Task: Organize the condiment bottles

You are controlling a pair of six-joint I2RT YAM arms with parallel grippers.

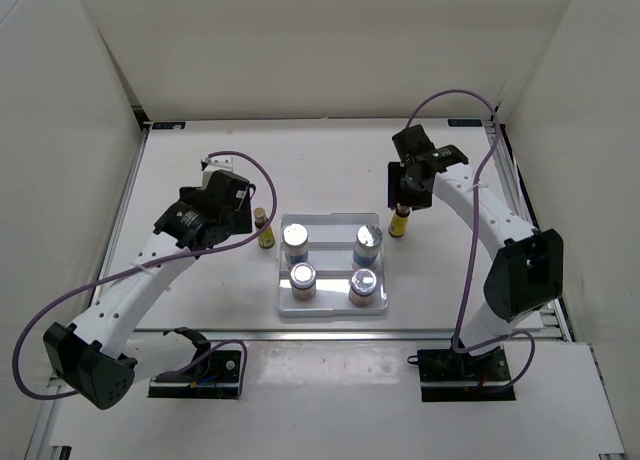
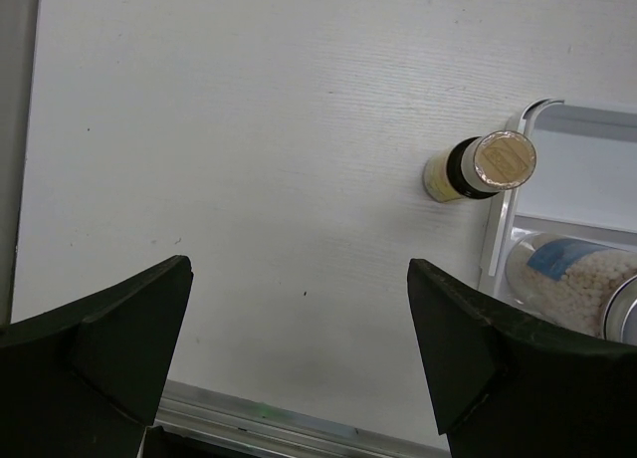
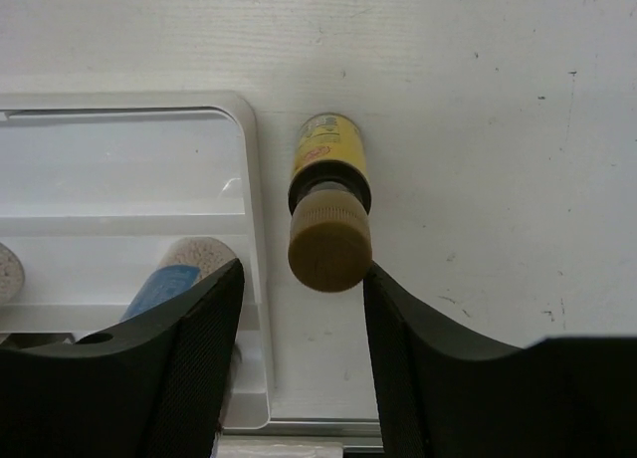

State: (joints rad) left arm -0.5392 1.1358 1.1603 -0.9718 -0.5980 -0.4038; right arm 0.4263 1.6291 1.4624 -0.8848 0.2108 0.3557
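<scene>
Straddling cap of right amber bottle with right gripper. Jaws apart, one finger looking pressed to cap, gap on tray side, so not clamped yet. Bottle upright on table, just right of tray and outside it, hence probably next to move. Four jars inside tray, two per row, blue-labelled pair at back. Left amber bottle upright just left of tray, also outside. Right arm reaching forward from base, elbow raised, wrist tipped down over bottle. Holding left gripper wide apart and empty, high over bare table, left bottle ahead and off to one side; likely staged for same grab. Left arm stretched forward, forearm angled inward.
</scene>
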